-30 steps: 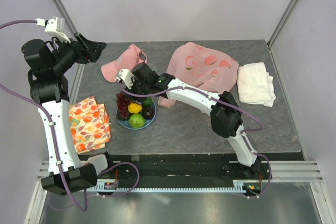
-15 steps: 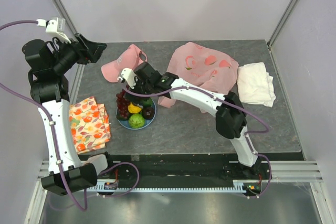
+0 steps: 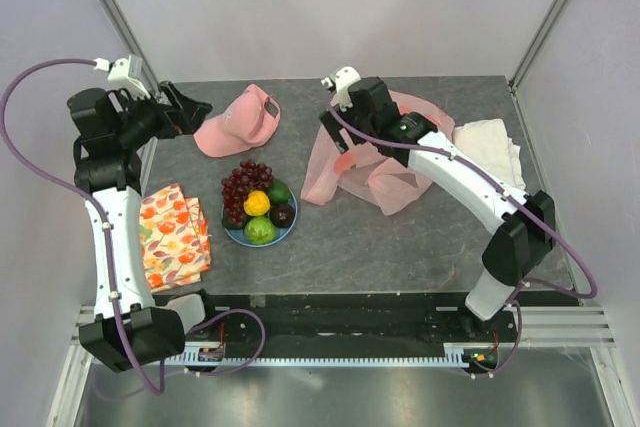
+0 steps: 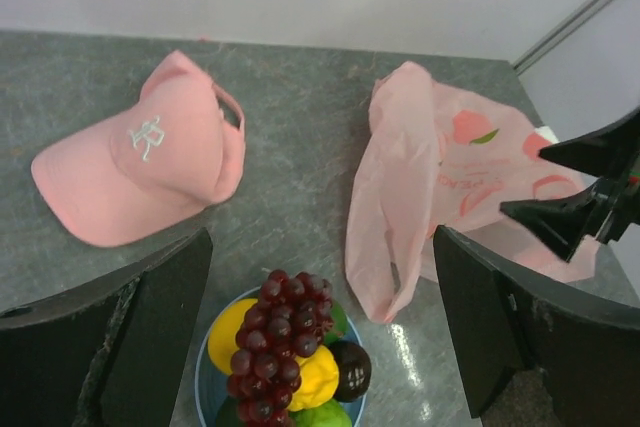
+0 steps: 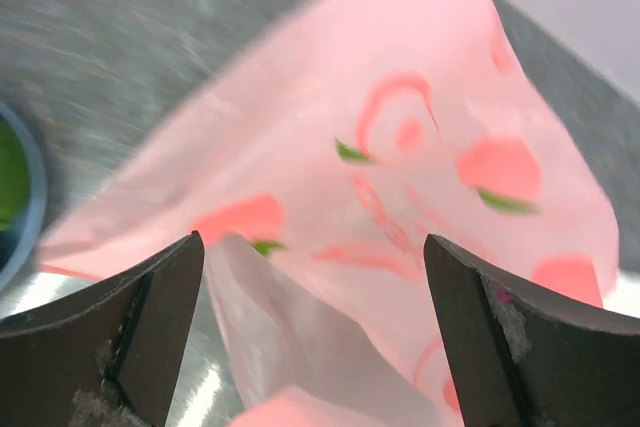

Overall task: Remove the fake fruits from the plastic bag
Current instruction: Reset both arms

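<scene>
On my screens the fake fruits (image 3: 259,209) were all heaped on the blue plate (image 3: 287,234), which sat on the grey table (image 3: 400,247) in front of the left arm, almost touching the plastic bag (image 3: 372,155). I made out the red grape bunch (image 3: 240,185) draped over the far left of the pile, the yellow lemon (image 3: 258,203) in the middle, the green round one (image 3: 260,231) at the near edge, the dark purple one (image 3: 283,214) to its right and a dark green avocado (image 3: 281,191) behind that. The bag lay crumpled and flat-looking on the table right of the plate, one handle loop (image 4: 393,277) trailing towards it; I could not tell whether anything was inside. The right gripper (image 5: 312,239) hung over the bag's left part with its jaws spread wide and nothing between them. Its own camera view was blurred and showed mostly pink film with red and green print under the fingers (image 5: 150,337). The left gripper (image 4: 322,237) was raised at the far left of the table, jaws also wide apart and empty, its camera looking across the pink cap (image 4: 150,147) and the plate. A white cloth (image 3: 488,154) lay touching the bag's right side, and a flower-patterned cloth (image 3: 172,237) lay left of the plate.
</scene>
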`<state>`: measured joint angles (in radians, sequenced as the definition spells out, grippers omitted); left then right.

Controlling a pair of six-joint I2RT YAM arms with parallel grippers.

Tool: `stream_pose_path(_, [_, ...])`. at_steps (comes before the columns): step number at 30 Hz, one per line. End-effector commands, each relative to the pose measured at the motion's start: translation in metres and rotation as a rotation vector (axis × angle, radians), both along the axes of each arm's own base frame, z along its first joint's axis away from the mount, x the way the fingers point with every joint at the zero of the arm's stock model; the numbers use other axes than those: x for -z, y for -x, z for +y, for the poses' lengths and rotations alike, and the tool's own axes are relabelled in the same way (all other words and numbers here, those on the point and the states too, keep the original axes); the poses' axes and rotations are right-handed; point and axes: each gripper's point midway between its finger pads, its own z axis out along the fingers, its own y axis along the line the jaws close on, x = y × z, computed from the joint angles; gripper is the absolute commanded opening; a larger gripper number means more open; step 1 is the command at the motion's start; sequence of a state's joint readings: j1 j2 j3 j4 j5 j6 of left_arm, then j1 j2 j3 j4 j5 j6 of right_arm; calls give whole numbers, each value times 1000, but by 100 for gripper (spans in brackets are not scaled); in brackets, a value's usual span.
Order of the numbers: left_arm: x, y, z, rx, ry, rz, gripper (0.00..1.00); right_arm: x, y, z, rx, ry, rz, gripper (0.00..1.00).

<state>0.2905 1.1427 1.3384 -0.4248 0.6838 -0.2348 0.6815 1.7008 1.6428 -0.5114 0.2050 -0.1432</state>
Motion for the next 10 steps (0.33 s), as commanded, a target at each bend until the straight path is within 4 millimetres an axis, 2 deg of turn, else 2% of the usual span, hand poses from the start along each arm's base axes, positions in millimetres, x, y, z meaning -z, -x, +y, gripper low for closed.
stream_pose_path(1, [32,-5,20,-83,-80,42,99,-5,7,-44,234,10,-71,98])
stream_pose_path(2, [37,-6,23,-98,-90,52,99,-8,10,-52,253,14,-87,98])
stream_pose_path(3, [41,-7,26,-115,-95,62,99,-3,14,-58,266,23,-84,98])
stream_pose_path(4, [44,-9,32,-147,-103,70,99,-14,20,-64,273,3,-106,98])
stream_pose_path(5, [47,-10,34,-157,-105,79,99,-14,23,-68,274,3,-106,98])
stream_pose_path(6, [47,-10,36,-166,-108,81,99,-6,28,-73,273,19,-95,98])
stream_pose_path(7, [49,-11,37,-171,-109,85,99,-11,33,-78,275,10,-104,98])
stream_pose_path(10, [48,-13,39,-178,-110,86,99,-8,35,-83,272,-14,-82,98])
